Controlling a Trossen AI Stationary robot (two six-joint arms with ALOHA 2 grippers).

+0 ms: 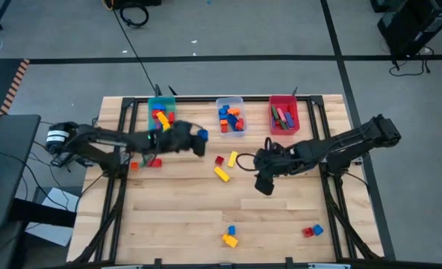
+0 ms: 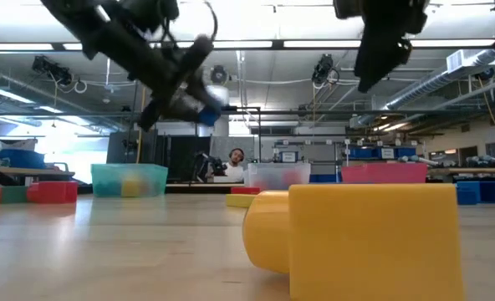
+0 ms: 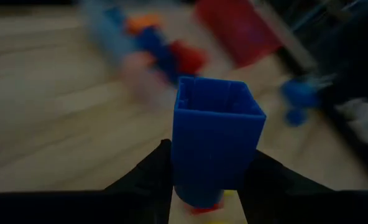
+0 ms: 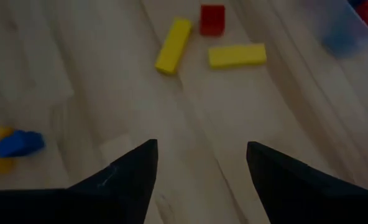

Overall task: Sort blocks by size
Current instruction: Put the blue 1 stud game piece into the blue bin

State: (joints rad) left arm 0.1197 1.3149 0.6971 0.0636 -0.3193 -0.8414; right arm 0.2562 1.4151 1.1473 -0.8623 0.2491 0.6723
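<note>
So over on the left side of the wooden table (image 1: 184,217) there's a little cluster of red, orange and green blocks (image 1: 146,163) under the left arm. The left gripper (image 1: 198,138) is up in the air between the teal bin (image 1: 161,113) and the clear bin (image 1: 231,116), fingers clamped on a blue block (image 3: 216,146), pretty clear in the wrist view. The teal bin has yellow, orange and blue bricks in it, the clear one mostly blue and orange.

Mid-table: a small red cube (image 4: 212,19) and two yellow bars (image 4: 173,45), close together but apart. The right gripper (image 4: 201,171) hangs just beside them with its fingers spread wide, nothing in them. The red bin (image 1: 284,113) holds longer bars.

Near the front edge, a blue-and-yellow pair (image 1: 230,237), and further right a red and blue pair (image 1: 312,232).
</note>
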